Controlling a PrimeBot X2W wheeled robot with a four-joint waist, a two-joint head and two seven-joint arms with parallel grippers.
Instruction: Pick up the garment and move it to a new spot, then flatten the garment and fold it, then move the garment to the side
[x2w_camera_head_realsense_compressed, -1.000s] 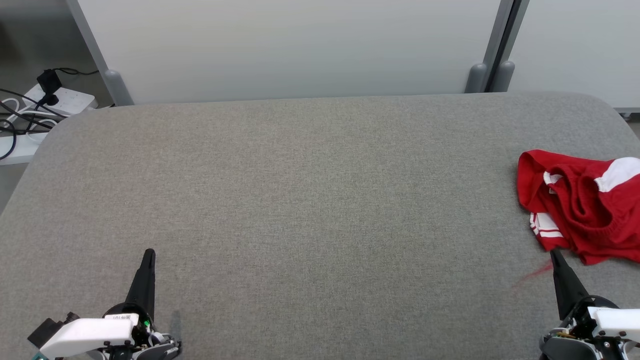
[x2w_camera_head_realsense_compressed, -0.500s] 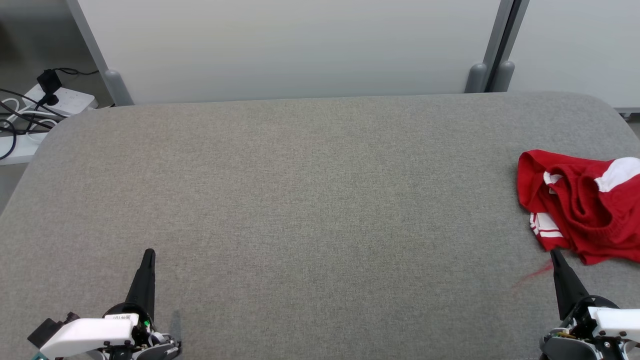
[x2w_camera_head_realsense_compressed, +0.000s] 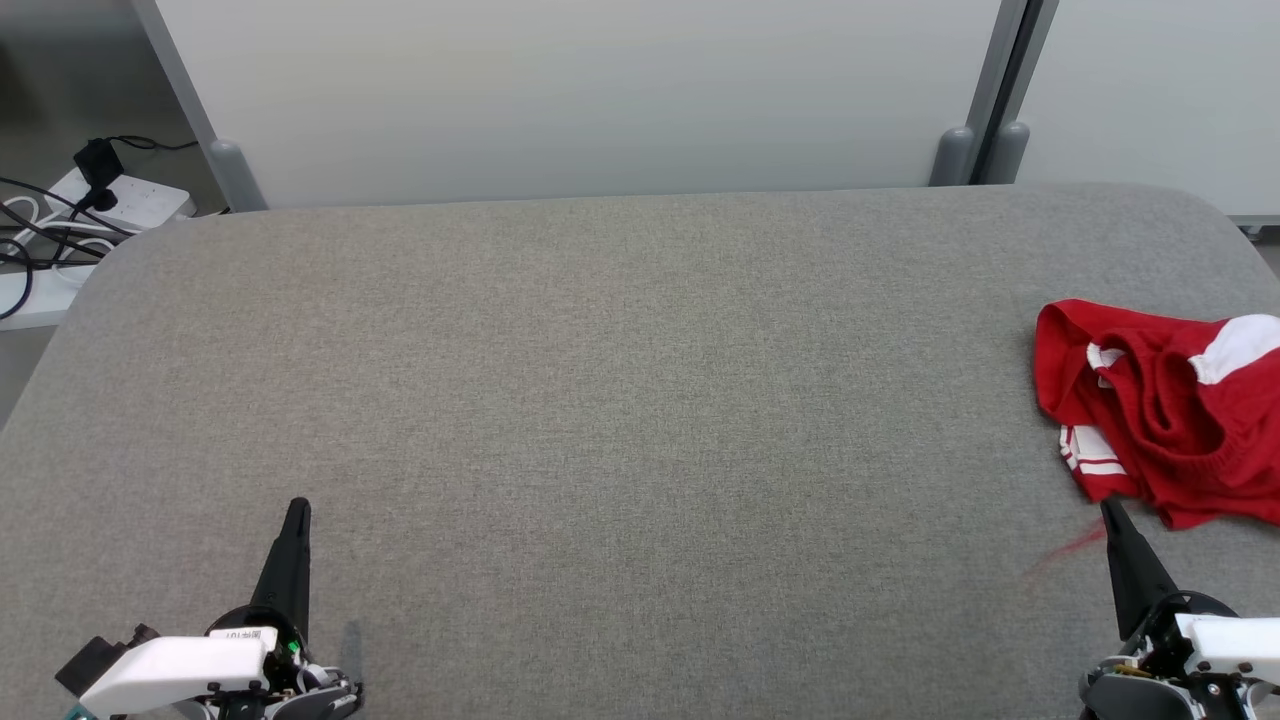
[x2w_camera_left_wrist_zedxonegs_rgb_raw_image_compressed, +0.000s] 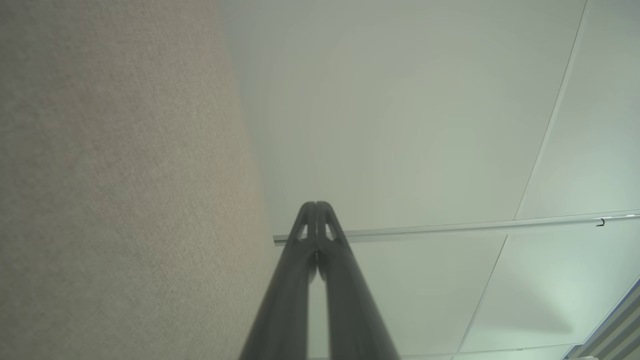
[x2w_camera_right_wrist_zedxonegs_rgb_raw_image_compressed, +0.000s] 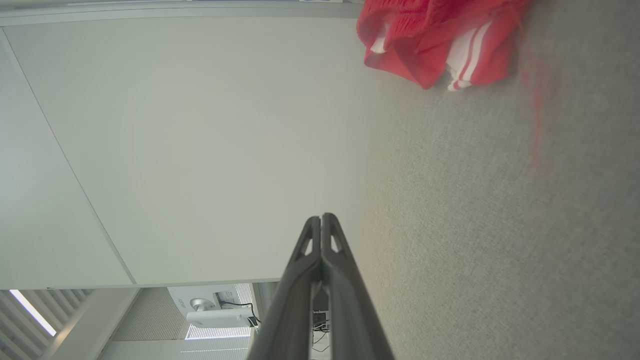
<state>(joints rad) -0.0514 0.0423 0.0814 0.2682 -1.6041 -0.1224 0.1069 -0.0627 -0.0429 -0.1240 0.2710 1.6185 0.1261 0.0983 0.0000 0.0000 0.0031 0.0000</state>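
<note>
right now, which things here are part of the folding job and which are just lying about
Part of the job: grey padded table; red garment, crumpled at its right edge; left end effector and right end effector, both shut and empty.

Just lying about: power strip with cables on the floor, far left; white partition panels behind the table.

Read no text anywhere. Saw one small white label (x2w_camera_head_realsense_compressed: 246, 634) just behind the base of the fingers (x2w_camera_head_realsense_compressed: 285, 570) of the left gripper (x2w_camera_head_realsense_compressed: 297, 507), its print too small to make out.

pale partition panels (x2w_camera_head_realsense_compressed: 580, 95) behind grey fabric table (x2w_camera_head_realsense_compressed: 600, 400); power strip (x2w_camera_head_realsense_compressed: 120, 200) on floor.
</note>
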